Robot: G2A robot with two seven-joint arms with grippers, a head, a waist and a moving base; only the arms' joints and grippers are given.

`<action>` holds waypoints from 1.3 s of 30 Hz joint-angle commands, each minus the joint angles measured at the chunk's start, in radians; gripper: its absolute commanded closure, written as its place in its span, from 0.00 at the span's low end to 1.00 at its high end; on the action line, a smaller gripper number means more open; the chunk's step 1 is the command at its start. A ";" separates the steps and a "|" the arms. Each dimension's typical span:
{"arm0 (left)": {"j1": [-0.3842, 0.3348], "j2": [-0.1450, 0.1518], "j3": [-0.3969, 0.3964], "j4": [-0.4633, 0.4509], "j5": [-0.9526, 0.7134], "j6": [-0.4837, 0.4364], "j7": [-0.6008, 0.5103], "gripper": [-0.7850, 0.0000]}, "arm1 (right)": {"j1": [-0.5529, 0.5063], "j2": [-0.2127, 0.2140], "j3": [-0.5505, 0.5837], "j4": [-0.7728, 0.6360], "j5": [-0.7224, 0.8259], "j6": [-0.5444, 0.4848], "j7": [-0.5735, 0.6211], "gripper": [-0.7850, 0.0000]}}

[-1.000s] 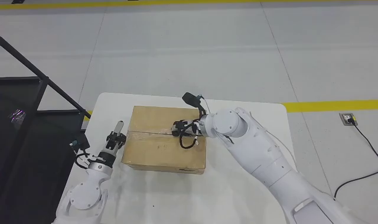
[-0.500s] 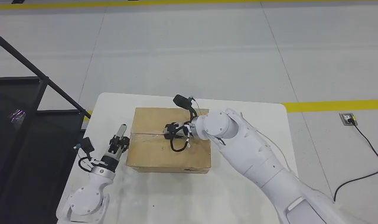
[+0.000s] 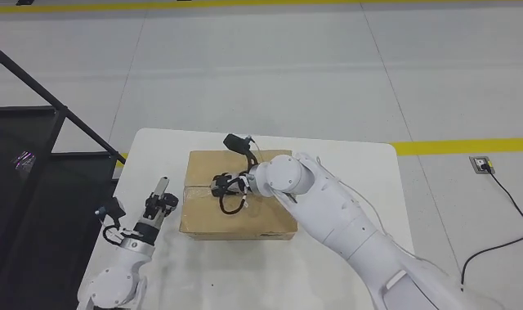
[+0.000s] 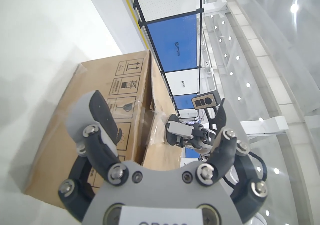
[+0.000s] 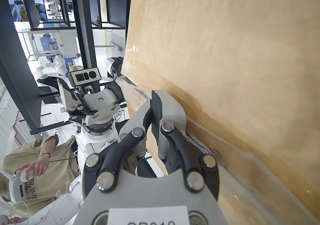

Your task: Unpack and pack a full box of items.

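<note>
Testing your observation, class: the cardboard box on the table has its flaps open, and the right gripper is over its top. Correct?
No: the top view shows the cardboard box with flaps closed; the right gripper is over its top.

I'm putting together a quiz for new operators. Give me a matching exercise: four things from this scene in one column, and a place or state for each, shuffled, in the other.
1 cardboard box
2 left pincer
3 right pincer
4 table

A open, beside the box's end
B white, bearing the box
C closed, seam taped
D at the box's top seam

Pairs: 1-C; 2-A; 3-D; 4-B
</note>
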 commanded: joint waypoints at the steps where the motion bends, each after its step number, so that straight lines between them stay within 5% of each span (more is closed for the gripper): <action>1: 0.009 0.002 -0.025 0.003 -0.015 -0.003 0.003 0.00 | 0.010 -0.014 -0.008 0.023 0.011 -0.008 0.000 1.00; 11: 0.033 0.011 -0.121 0.039 -0.086 -0.007 -0.011 0.00 | 0.061 -0.100 -0.038 0.173 0.080 -0.062 -0.040 1.00; 22: 0.007 0.014 -0.137 0.100 -0.104 -0.007 -0.026 0.00 | 0.102 -0.189 -0.064 0.314 0.121 -0.122 -0.006 1.00; 28: -0.002 0.014 -0.135 0.115 -0.107 -0.006 -0.032 0.00 | 0.113 -0.215 -0.051 0.373 0.128 -0.181 -0.076 1.00; 39: -0.019 0.017 -0.134 0.129 -0.104 -0.002 -0.045 0.00 | 0.138 -0.243 -0.049 0.438 0.100 -0.169 0.021 1.00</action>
